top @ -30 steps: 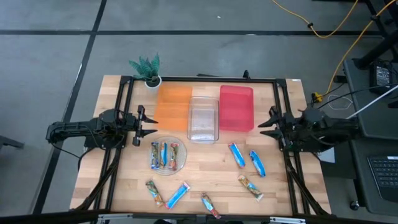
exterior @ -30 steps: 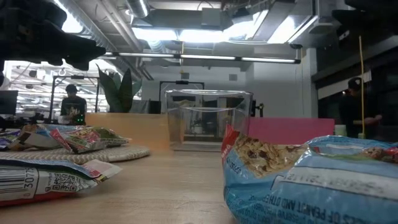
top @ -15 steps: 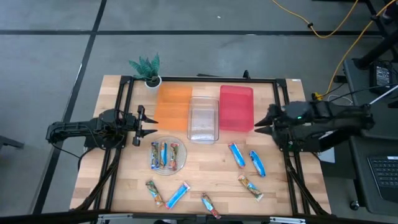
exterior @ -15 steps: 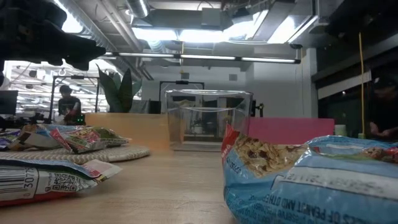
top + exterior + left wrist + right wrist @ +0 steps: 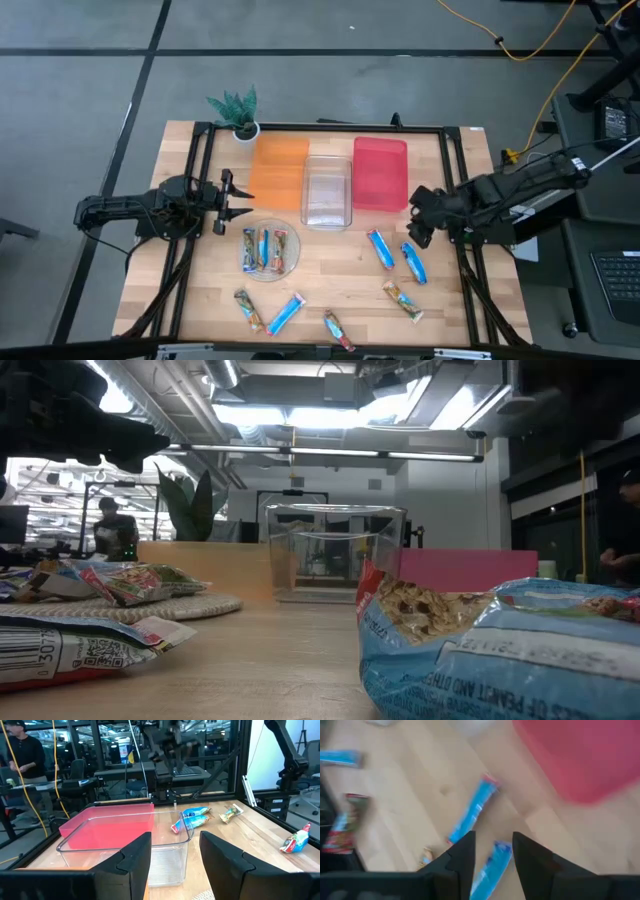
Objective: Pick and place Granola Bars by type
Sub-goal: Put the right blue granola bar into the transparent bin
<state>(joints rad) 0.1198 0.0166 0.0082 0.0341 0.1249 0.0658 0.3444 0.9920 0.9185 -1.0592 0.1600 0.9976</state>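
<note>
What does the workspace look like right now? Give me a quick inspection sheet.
Surface: wooden table inside a black frame.
Job's things: three granola bars on the round clear plate; two blue bars lie right of centre, a tan bar nearer the front; three more bars along the front edge.
Bins: orange tray, clear bin and red bin in a row at the back, nothing seen in them.
Clutter: small potted plant at the back left corner.
End effectors: left end effector open, beside the orange tray, empty; right end effector open, empty, near the blue bars.
Cables: yellow cable on the floor.
Surroundings: a person far behind the table.
</note>
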